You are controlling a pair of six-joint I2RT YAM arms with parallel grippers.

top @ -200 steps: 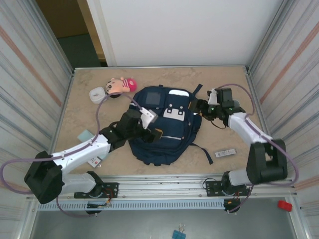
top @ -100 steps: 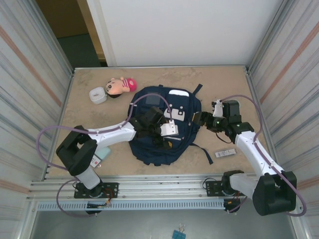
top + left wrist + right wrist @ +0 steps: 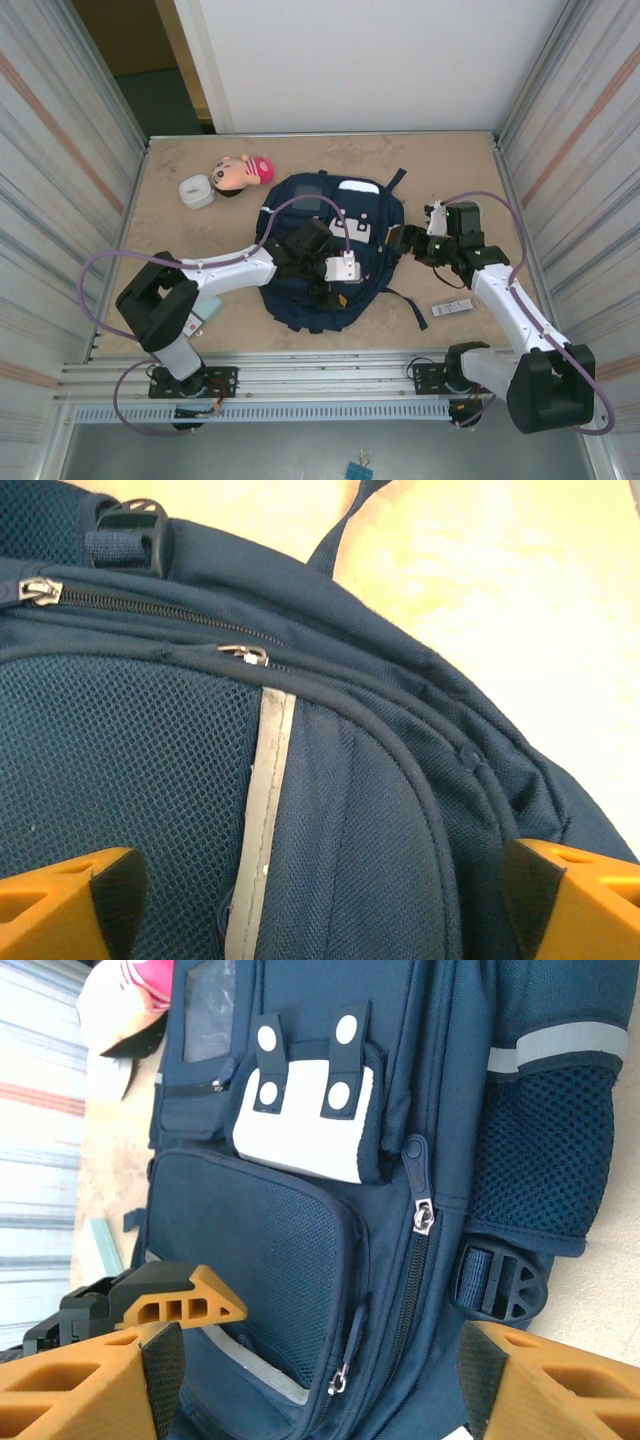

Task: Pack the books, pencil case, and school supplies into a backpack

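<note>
Seeing backpack (image 3: 372, 268) flat mid-desk (image 3: 160, 230), front face up. Zips closed as far as both wrist views show. Judging this as the open-the-bag step, early in the task, with nothing visibly packed.

Left end effector (image 3: 318, 878): fingers apart, holding nothing, hovering over the mesh pocket (image 3: 120, 770) close to a small zip pull (image 3: 243, 654).
Right end effector (image 3: 312, 1360): fingers apart too, holding nothing, just beside the bag's right flank, facing the main zip pull (image 3: 423, 1217).

Slim white-and-black bar (image 3: 452, 307) on the desk right of the bag, near a loose strap (image 3: 410, 308). Teal pad (image 3: 103, 1243) on the desk off the bag's left side, by the left arm.

Risks from here:
- Pinching mesh or fabric instead of the pull. Cause: small pull lying flat against cloth, wide finger spread.
- Dragging the whole bag when tugging a zip. Cause: soft bag, nothing pinning it down. Could shove the bar or bunch the strap over it.
- Clashing arms. Cause: both working close over the same bag, with a left finger in sight in the right wrist view.
- Stuffing supplies against a closed compartment. Cause: moving on before a zip is fully run open.
</note>
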